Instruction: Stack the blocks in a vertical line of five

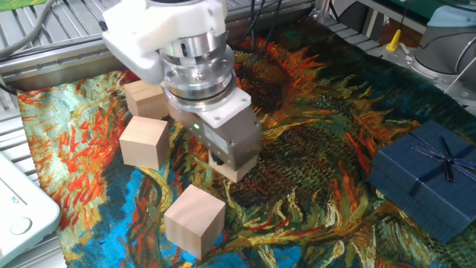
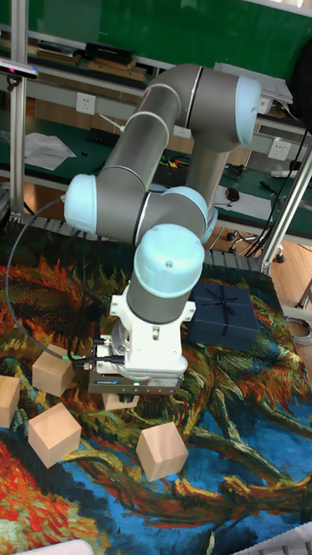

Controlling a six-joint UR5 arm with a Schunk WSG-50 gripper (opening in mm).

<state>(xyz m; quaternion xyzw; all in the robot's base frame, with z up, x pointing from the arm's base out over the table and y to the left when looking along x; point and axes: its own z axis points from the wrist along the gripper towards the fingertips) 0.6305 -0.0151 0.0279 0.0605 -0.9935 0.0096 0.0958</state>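
Note:
My gripper (image 1: 232, 167) is shut on a pale wooden block (image 1: 238, 173), of which only the lower corner shows under the fingers. It hangs just above the patterned cloth, right of the other blocks. Three more blocks rest on the cloth in the fixed view: one at the back left (image 1: 146, 100), one in front of it (image 1: 143, 141), and one near the front edge (image 1: 195, 220). In the tall fixed view the gripper (image 2: 121, 397) holds its block (image 2: 120, 402), with loose blocks at the left (image 2: 54, 371), (image 2: 54, 434) and in front (image 2: 162, 451); another is cut by the left edge (image 2: 7, 401).
A dark blue ribboned gift box (image 1: 425, 177) sits at the right of the cloth, also seen behind the arm (image 2: 224, 316). A white device (image 1: 18, 208) lies at the front left edge. Metal framing and cables border the far side.

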